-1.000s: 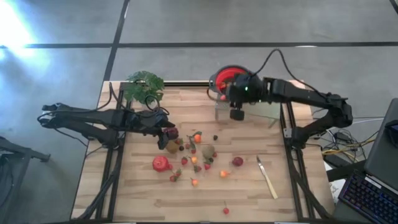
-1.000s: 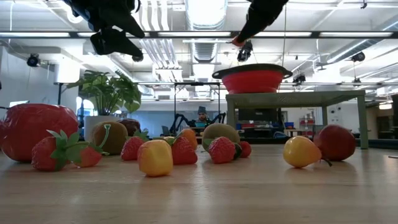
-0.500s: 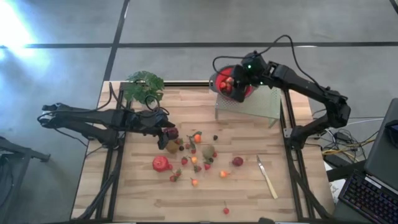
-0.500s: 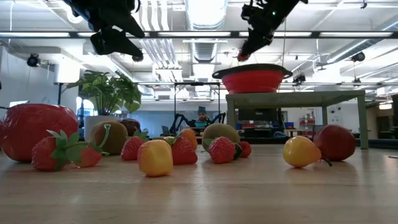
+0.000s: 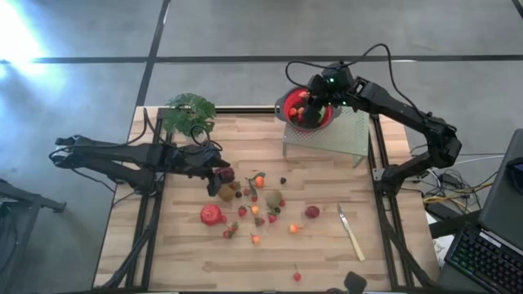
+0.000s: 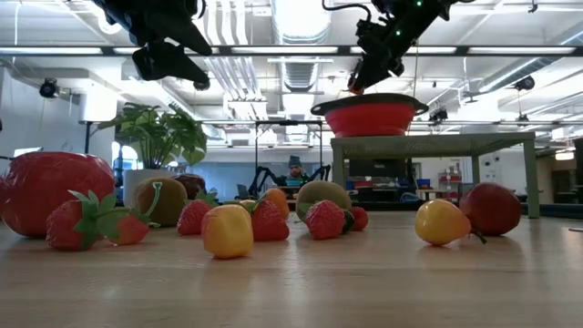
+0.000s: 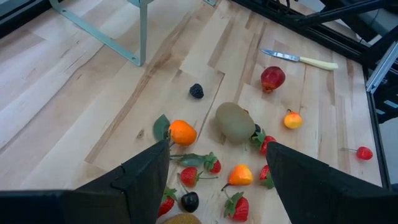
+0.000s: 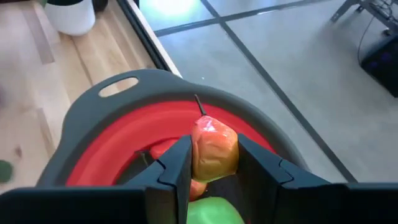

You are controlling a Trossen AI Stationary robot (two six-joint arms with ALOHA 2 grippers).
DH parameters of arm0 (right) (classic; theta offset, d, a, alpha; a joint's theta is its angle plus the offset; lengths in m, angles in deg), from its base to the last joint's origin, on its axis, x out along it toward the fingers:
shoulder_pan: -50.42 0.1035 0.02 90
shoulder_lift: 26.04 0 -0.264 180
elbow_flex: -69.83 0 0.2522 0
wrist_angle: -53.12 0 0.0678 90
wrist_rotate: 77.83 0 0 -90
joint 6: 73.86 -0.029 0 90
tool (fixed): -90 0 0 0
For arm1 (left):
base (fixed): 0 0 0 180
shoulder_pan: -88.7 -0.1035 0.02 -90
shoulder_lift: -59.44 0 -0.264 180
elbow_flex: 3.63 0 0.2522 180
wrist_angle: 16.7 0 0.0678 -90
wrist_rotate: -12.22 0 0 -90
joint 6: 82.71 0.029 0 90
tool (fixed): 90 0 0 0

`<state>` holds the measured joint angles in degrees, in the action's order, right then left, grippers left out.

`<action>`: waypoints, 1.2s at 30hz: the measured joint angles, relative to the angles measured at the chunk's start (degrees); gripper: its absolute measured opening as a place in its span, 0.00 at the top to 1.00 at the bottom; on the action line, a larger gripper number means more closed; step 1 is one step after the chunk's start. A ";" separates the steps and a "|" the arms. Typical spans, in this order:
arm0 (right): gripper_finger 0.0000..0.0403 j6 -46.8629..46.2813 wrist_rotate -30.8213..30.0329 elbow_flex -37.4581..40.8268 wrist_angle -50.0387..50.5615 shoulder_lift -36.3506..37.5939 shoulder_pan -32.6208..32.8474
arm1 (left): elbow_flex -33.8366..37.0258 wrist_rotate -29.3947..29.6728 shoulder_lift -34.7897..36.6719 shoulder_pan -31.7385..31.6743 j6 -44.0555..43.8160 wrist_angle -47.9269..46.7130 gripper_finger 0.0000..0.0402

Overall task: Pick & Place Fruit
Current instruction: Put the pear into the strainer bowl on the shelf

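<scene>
Worktop [image 5: 180, 253]: wooden, it carries the scattered fruit and a raised grey stand.
Red bowl [image 5: 292, 104]: on the stand, at the far right corner of the worktop; some fruit lies inside.
Right pincer [image 8: 211, 163]: above the red bowl, closed on an orange-yellow fruit [image 8: 214, 148].
Left pincer [image 7: 217, 171]: fingers apart, holding nothing, over the fruit pile [image 5: 255, 206], far from the red bowl.
Knife [image 5: 351, 233]: beside the pile.

Right arm extended to the far side of the table [image 5: 188, 253], wrist pitched down; right gripper [image 8: 212, 163] clamped on an orange-red fruit [image 8: 214, 148], held aloft. Left arm stretched low toward centre; left gripper [image 7: 217, 163] spread wide, empty, hovering above the table.
</scene>
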<state>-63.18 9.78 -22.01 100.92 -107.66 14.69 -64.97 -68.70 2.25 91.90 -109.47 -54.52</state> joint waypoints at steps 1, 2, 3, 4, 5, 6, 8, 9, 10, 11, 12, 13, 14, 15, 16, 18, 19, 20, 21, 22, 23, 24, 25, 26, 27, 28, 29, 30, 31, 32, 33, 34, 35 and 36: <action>0.75 0.00 0.00 0.31 -0.55 0.00 0.02 | 0.00 -0.01 -0.01 -0.01 0.00 -0.02 0.32; 0.76 0.01 0.00 0.67 -0.97 0.00 0.02 | 0.00 0.00 0.00 0.00 0.00 -0.02 0.32; 0.76 0.01 0.00 1.11 -1.57 0.00 -0.07 | 0.00 -0.01 0.00 -0.02 0.00 0.00 0.32; 0.76 -0.02 0.00 1.61 -2.38 0.00 -0.16 | 0.00 -0.01 0.00 0.00 0.00 -0.02 0.32; 0.76 -0.09 -0.05 2.15 -3.18 0.00 -0.28 | 0.00 0.00 0.00 -0.02 0.00 0.00 0.32; 0.76 -0.13 -0.10 2.66 -3.95 0.00 -0.50 | 0.00 0.01 0.00 -0.02 0.00 0.00 0.32; 0.75 -0.02 -0.15 3.60 -4.96 0.00 -0.90 | 0.00 -0.01 0.00 0.00 0.00 0.00 0.32; 0.75 -0.12 -0.15 4.02 -5.07 0.00 -1.25 | 0.00 -0.01 0.00 0.00 0.00 0.00 0.32; 0.75 -0.41 -0.15 4.43 -5.14 0.00 -1.55 | 0.00 0.00 0.00 -0.01 0.00 -0.02 0.32; 0.74 -0.93 -0.15 4.84 -5.40 0.00 -1.70 | 0.00 -0.01 0.00 -0.02 0.00 -0.01 0.32; 0.74 -1.68 -0.15 5.32 -5.81 0.00 -1.85 | 0.00 -0.01 0.00 -0.01 0.00 0.00 0.32; 0.74 -2.25 -0.16 5.79 -6.00 0.00 -1.88 | 0.00 -0.01 0.00 0.00 0.00 -0.01 0.32; 0.74 -2.47 -0.17 6.39 -6.26 0.00 -1.88 | 0.00 0.01 0.00 0.00 0.00 -0.02 0.32; 0.75 -2.36 -0.17 6.92 -6.46 0.00 -1.88 | 0.00 0.01 0.00 0.00 0.00 0.00 0.32; 0.75 -1.88 -0.17 7.44 -6.79 0.00 -1.85 | 0.00 -0.01 0.00 0.00 0.00 0.00 0.32; 0.76 -1.46 -0.15 8.44 -7.95 0.00 -1.77 | 0.00 -0.01 0.00 0.00 0.00 -0.01 0.32; 0.76 -1.52 -0.17 8.90 -8.61 0.00 -1.79 | 0.00 0.01 0.00 -0.01 0.00 -0.01 0.32; 0.76 -1.68 -0.17 9.27 -9.09 0.00 -1.79 | 0.00 -0.01 0.00 -0.01 0.00 -0.02 0.32; 0.76 -1.68 -0.20 9.61 -9.42 0.00 -1.81 | 0.00 -0.01 0.00 -0.02 0.00 -0.01 0.32; 0.75 -1.70 -0.20 9.78 -9.59 0.00 -1.83 | 0.00 0.00 0.00 0.00 0.00 0.00 0.32; 0.74 -1.69 -0.24 9.91 -9.72 0.00 -1.86 | 0.00 0.00 0.00 -0.01 0.00 -0.01 0.32; 0.73 -1.63 -0.48 10.07 -9.91 0.00 -1.86 | 0.00 -0.01 0.00 0.00 0.00 0.00 0.32; 0.72 -1.54 -0.61 10.33 -10.27 0.00 -1.86 | 0.00 -0.01 0.00 -0.02 0.00 0.00 0.32; 0.72 -1.57 -0.61 10.68 -10.77 0.00 -1.86 | 0.00 -0.01 0.00 0.00 0.00 -0.02 0.32; 0.71 -1.68 -0.61 10.90 -10.92 0.00 -1.86 | 0.00 -0.01 0.00 0.00 0.00 0.00 0.32; 0.70 -1.68 -0.61 11.00 -10.89 -0.02 -1.89 | 0.00 0.01 0.00 0.00 0.00 -0.01 0.32; 0.69 -1.68 -0.61 11.03 -10.91 -0.02 -2.03 | 0.00 0.00 -0.01 -0.01 0.00 -0.02 0.32; 0.68 -1.68 -0.61 11.08 -11.01 -0.02 -2.03 | 0.00 -0.01 0.00 0.00 0.00 -0.02 0.32; 0.67 -1.68 -0.61 11.14 -11.08 0.00 -2.05 | 0.00 -0.01 0.00 0.00 0.00 0.00 0.32; 0.67 -1.67 -0.63 11.20 -11.04 -0.02 -2.05 | 0.00 -0.01 0.00 0.00 0.00 -0.01 0.32; 0.66 -1.68 -0.65 11.25 -11.00 -0.02 -2.08 | 0.00 -0.01 -0.01 0.00 0.00 -0.02 0.32; 0.65 -1.68 -0.66 11.25 -10.97 -0.02 -2.08 | 0.00 -0.01 0.00 -0.01 0.00 0.00 0.32; 0.64 -1.67 -0.66 11.25 -10.97 -0.02 -2.08 | 0.00 -0.01 0.00 -0.01 0.00 -0.01 0.32; 0.63 -1.66 -0.65 11.20 -10.92 -0.02 -2.08 | 0.00 0.00 0.00 -0.01 0.00 -0.01 0.32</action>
<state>-64.84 9.13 -10.81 90.01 -107.68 12.62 -64.97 -68.71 2.25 91.89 -109.47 -54.53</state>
